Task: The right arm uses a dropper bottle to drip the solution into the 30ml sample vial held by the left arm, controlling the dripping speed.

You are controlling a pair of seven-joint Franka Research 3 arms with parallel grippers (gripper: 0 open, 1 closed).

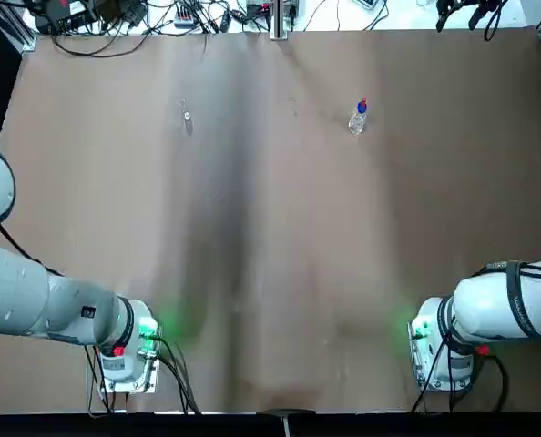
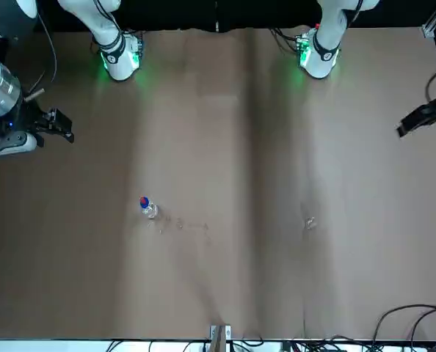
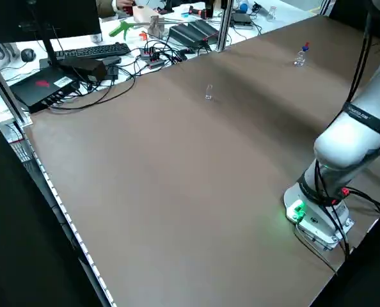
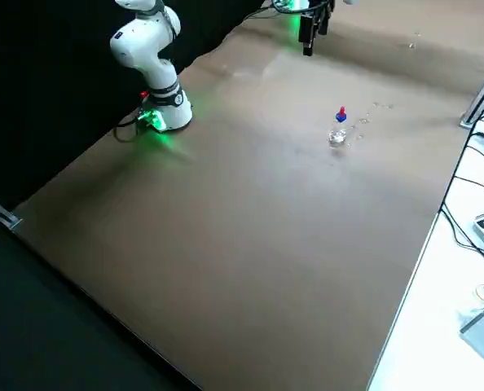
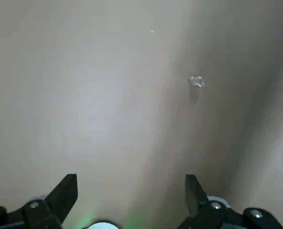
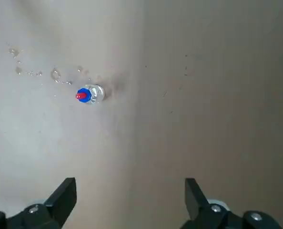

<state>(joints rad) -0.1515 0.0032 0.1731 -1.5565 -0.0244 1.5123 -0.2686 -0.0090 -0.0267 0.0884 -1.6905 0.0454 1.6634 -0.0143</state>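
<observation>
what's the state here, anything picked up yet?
Nothing is held yet. The dropper bottle stands upright on the brown table, on the right arm's side, and the sample vial stands apart on the left arm's side. The right gripper and the left gripper are both open and empty, well back from them.

Two white arms (image 1: pixel 34 300) (image 1: pixel 507 305) with grey joint rings, green-lit bases, black cables and black tools.

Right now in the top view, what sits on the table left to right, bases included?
Left arm base, sample vial, dropper bottle, right arm base.
</observation>
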